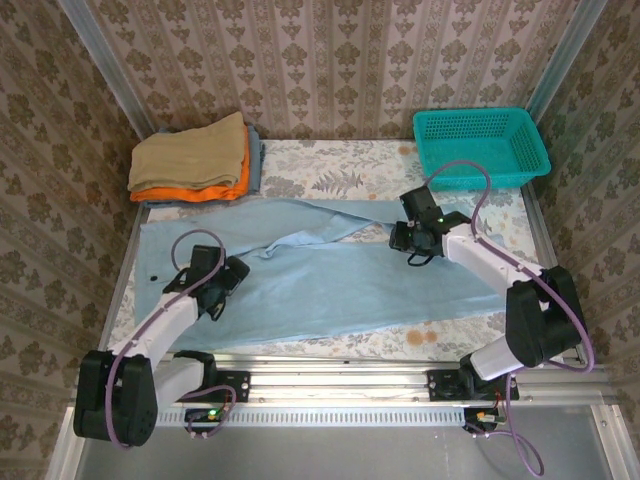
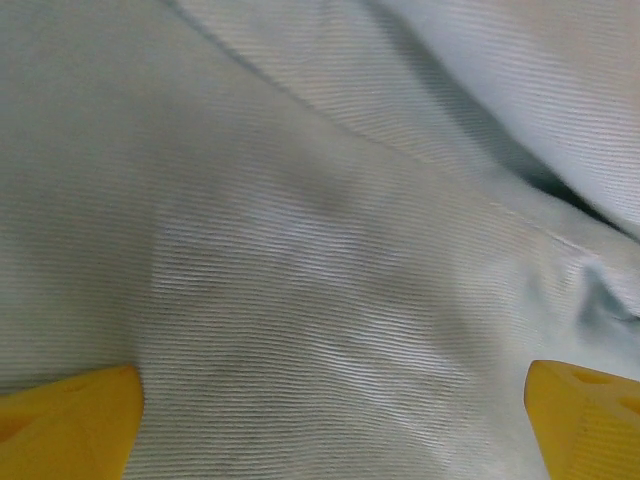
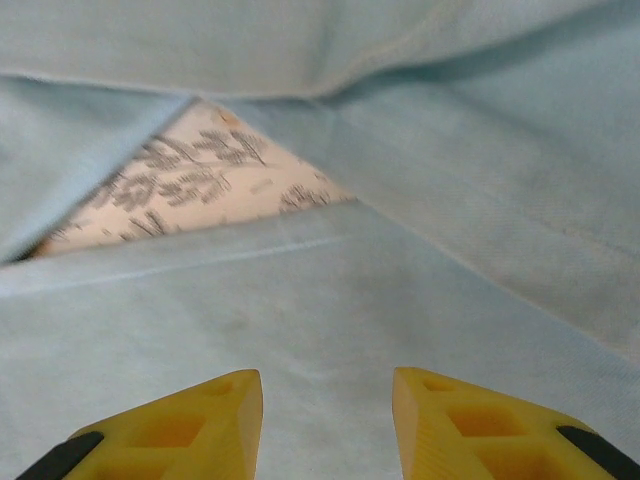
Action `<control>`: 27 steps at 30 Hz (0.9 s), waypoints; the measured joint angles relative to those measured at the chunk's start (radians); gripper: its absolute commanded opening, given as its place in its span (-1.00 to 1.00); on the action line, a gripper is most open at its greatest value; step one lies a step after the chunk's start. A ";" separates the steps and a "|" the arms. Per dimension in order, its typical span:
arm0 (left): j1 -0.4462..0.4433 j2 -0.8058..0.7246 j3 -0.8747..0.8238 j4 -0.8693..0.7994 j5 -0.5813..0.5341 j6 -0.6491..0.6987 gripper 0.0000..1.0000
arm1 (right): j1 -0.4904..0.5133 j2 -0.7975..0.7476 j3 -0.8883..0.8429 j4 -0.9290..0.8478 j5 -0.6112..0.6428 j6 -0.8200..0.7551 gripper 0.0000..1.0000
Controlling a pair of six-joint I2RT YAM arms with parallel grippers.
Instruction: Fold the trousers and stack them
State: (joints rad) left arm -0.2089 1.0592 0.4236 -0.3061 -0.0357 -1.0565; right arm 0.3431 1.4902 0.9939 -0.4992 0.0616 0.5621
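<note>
Folded stack: a tan garment (image 1: 190, 152) lay on an orange garment (image 1: 205, 187) at the 10 o'clock corner of the counter (image 1: 330, 175), just past the far edge of the trousers.
Left tool (image 1: 215, 292): it was wide open and held nothing. It sat low over the wider end of the cloth, at 8 o'clock on the counter.
Trousers (image 1: 340, 280): they were spread across the near half of the counter, with the long axis running from 9 to 3 o'clock.
Right tool (image 1: 408, 243): there was a narrow gap between its fingers (image 3: 210, 415), and nothing was pinched. It sat above the cloth, at about 2 o'clock from the middle of the trousers.
Teal basket (image 1: 480, 145): it stood at the 1 o'clock corner, beyond the right tool.
Deciding relation: the cloth lay directly under both tools, so each arm was nearer its own end. A fold would probably bring the 3 o'clock end over toward 9 o'clock.
Top view: it gave the whole outline and both ends.
Left wrist: up close it showed a seam ridge and a shadowed crease toward 2 o'clock.
Right wrist: it showed a triangle of floral counter bare between two cloth edges at 11 o'clock of the tool, so an edge was near.
</note>
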 measured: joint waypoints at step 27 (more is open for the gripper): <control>0.478 0.204 0.072 0.217 0.178 0.033 0.97 | -0.412 -0.270 -0.167 -0.075 -0.054 0.100 0.34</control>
State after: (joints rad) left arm 0.2687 1.2636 0.4961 -0.0895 0.1421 -1.0237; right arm -0.0685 1.2205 0.8265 -0.5739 0.0074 0.6624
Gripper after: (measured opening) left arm 0.987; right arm 0.683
